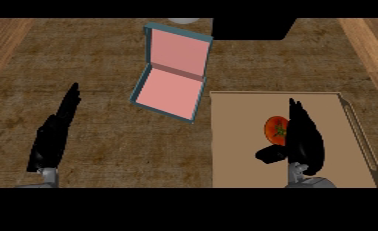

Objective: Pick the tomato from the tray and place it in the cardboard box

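Now, head view | tomato (276, 128) sits on the tan tray (244, 165) at the right of the worktop (103, 75) | right robot hand (304, 137) beside it, fingers straight, thumb out, touching the tomato's right side, not closed round it | left robot hand (52, 135) open, resting at left | cardboard box (171, 72) lies open, pink inside, left of the tray.

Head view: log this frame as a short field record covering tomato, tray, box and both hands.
tomato: on the tray, not lifted
tray: tan, right of the box
box: lid open, pink inside, holds nothing
right hand: open, beside the tomato, thumb below it
left hand: open, resting at the view's left
task state: tomato not yet picked
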{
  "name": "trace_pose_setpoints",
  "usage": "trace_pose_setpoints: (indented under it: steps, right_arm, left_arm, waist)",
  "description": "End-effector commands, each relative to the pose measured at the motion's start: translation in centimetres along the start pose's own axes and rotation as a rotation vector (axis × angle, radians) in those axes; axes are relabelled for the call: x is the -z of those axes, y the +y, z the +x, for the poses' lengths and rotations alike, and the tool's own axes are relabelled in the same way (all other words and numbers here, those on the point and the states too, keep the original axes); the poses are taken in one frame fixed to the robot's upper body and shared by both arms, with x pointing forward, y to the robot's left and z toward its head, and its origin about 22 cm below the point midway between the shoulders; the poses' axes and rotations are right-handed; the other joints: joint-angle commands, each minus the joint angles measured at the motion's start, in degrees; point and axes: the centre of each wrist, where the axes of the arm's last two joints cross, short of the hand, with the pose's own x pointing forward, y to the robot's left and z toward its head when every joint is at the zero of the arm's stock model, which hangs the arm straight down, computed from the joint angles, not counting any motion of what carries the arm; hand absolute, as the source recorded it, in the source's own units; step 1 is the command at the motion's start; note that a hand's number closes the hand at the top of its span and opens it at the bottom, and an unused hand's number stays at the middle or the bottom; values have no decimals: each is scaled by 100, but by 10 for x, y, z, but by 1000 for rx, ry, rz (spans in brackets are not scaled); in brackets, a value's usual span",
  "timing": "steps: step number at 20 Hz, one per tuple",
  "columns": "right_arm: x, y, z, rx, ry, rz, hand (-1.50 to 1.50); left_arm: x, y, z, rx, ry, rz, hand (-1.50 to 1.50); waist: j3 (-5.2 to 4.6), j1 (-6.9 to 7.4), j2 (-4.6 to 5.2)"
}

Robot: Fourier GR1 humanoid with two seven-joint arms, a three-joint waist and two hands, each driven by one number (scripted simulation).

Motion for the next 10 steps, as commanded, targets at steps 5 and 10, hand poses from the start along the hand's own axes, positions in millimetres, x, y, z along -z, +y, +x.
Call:
trace_pose_setpoints:
  steps: [5,10]
  right_arm:
    - [5,0,-13,-24,-29,-22,150]
    - [0,-2,-19,-107,-26,-215,150]
  left_arm:
    - [7,6,6,-13,-3,-11,0]
    - [0,0,15,-11,-1,5,0]
  waist:
    - [-1,-9,-3]
    - [-1,-17,-10]
